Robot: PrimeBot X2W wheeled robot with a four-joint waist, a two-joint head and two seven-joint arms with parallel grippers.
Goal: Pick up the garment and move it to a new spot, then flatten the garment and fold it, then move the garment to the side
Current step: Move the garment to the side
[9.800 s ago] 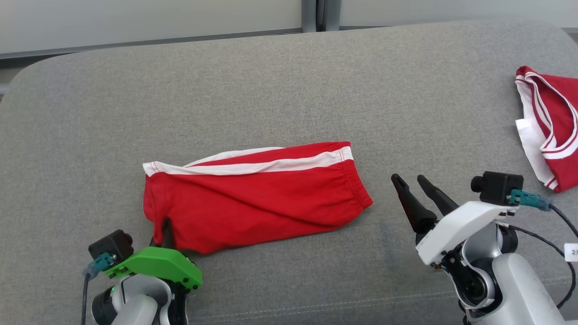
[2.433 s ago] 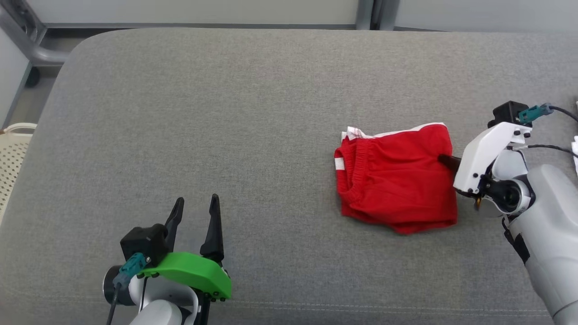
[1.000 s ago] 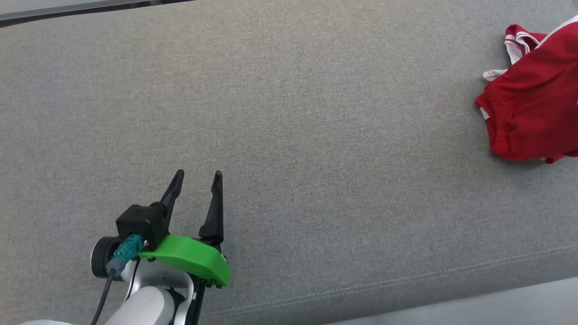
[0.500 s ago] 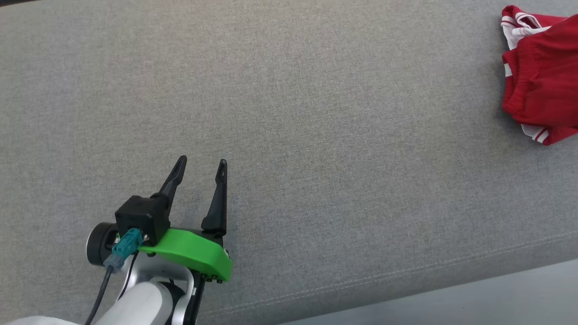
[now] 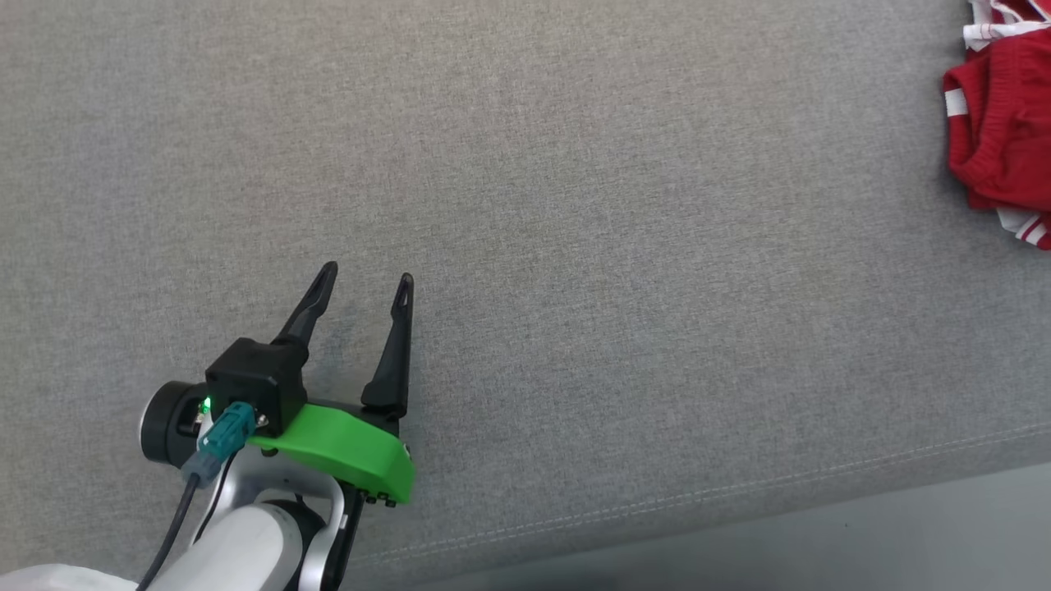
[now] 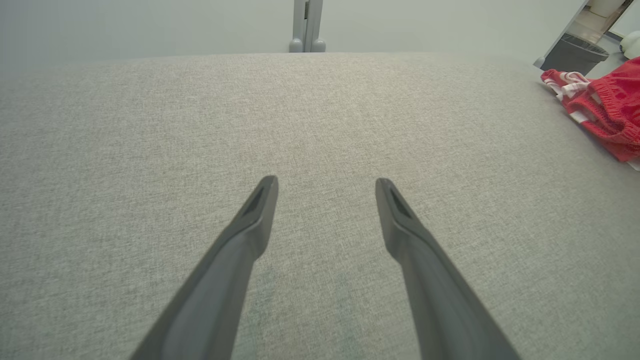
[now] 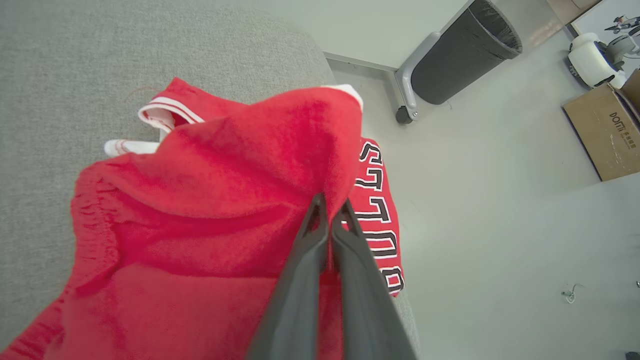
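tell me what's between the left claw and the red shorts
Just bare grey cushion between the left claw and the red shorts, seen in the head view.

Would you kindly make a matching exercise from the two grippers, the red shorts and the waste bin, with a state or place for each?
1 left gripper
2 right gripper
3 red shorts
4 waste bin

A on the floor
B shut, pinching cloth
C open above the grey cushion
D white-trimmed, held in a pinch

Pairs: 1-C, 2-B, 3-D, 4-A.
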